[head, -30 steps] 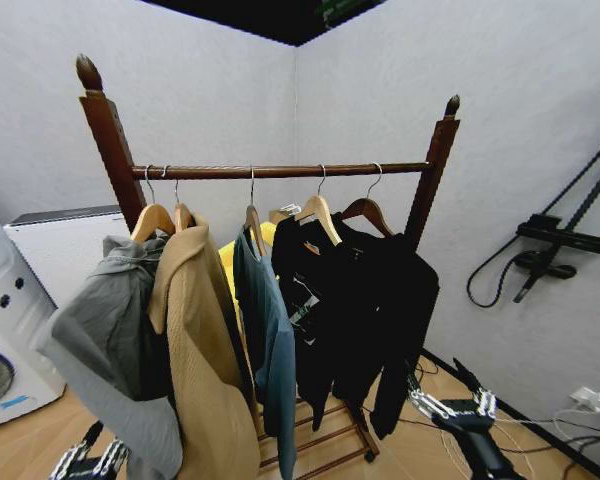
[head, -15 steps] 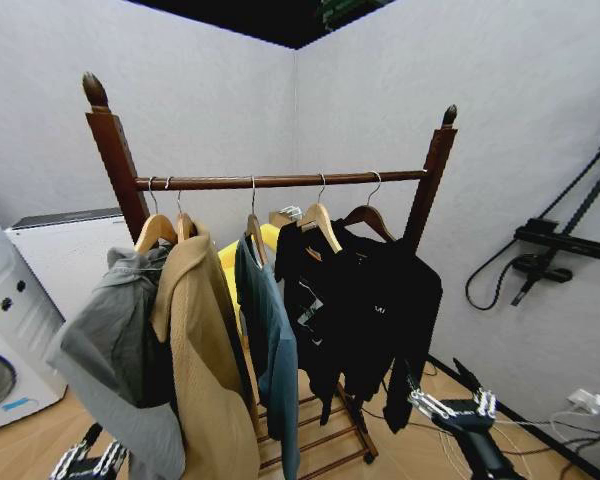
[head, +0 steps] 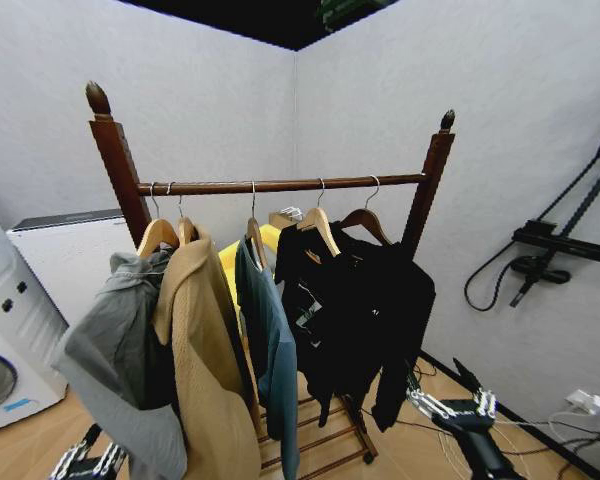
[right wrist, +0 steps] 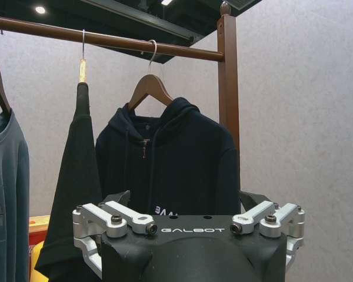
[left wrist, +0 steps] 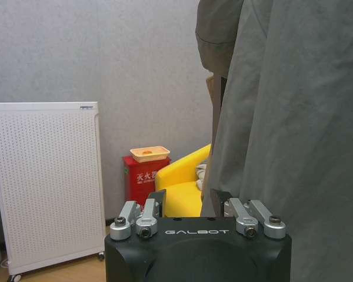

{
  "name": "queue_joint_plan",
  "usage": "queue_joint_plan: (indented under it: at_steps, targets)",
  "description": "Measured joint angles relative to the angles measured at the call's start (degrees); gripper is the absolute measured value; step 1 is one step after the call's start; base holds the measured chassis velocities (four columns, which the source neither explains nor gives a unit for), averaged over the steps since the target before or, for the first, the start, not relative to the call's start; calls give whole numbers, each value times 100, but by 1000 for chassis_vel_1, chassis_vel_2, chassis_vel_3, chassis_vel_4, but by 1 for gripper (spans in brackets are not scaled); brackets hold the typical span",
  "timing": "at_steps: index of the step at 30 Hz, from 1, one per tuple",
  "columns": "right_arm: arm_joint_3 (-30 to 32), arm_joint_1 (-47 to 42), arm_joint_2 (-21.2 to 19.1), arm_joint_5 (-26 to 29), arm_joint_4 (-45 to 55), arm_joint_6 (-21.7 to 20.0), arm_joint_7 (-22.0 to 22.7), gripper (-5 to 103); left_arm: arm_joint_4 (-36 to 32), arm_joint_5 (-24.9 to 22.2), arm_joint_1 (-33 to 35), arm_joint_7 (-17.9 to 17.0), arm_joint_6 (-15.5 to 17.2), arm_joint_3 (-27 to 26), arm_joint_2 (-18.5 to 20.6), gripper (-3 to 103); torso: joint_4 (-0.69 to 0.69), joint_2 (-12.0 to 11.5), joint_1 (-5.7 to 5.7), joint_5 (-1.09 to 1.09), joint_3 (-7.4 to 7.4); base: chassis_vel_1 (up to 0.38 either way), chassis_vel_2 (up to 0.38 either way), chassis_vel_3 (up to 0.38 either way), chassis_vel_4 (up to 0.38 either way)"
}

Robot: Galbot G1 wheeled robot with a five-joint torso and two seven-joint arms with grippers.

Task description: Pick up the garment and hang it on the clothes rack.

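The garment [head: 372,300], a black hooded long-sleeved top with small white lettering, hangs on a wooden hanger at the right end of the clothes rack [head: 280,185]. In the right wrist view the garment [right wrist: 176,153] hangs under the rod [right wrist: 106,38], close beside the right post. My right gripper [head: 438,387] is open and empty, low to the right of the garment's hem. It shows again as right gripper [right wrist: 185,200], a short way in front of the garment. My left gripper [head: 85,460] is open and low beside the grey jacket, also seen as left gripper [left wrist: 188,200].
The rod also holds a grey jacket [head: 110,350], a tan coat [head: 200,360], a blue-grey top [head: 270,340] and another black shirt [head: 302,280]. A white appliance [head: 65,250] and a washing machine [head: 0,340] stand left. A black stand [head: 550,240] and floor cables are right.
The whole head view has shifted slightly. The black garment sways a little on the rod. Both grippers stay low where they were.
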Motion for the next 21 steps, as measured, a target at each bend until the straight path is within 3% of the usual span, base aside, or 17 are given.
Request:
queue_joint_plan:
  at_steps: [10, 17, 20, 21]
  targets:
    - [0, 1, 0, 0, 0, -1, 0, 100, 0, 0, 0, 0, 0, 0, 0, 46, 0, -18, -15, 1, -11, 155, -173, -158, 160]
    - [0, 1, 0, 0, 0, 0, 0, 100, 0, 0, 0, -1, 0, 0, 0, 46, 1, -32, -23, -4, -18, 251, -251, -253, 248]
    - [1, 0, 0, 0, -1, 0, 1, 100, 0, 0, 0, 1, 0, 0, 0, 46, -1, -38, -23, 4, -19, 287, -309, -320, 280]
    - [1, 0, 0, 0, 0, 0, 0, 100, 0, 0, 0, 1, 0, 0, 0, 46, 0, -38, -26, -5, -20, 269, -240, -266, 279]
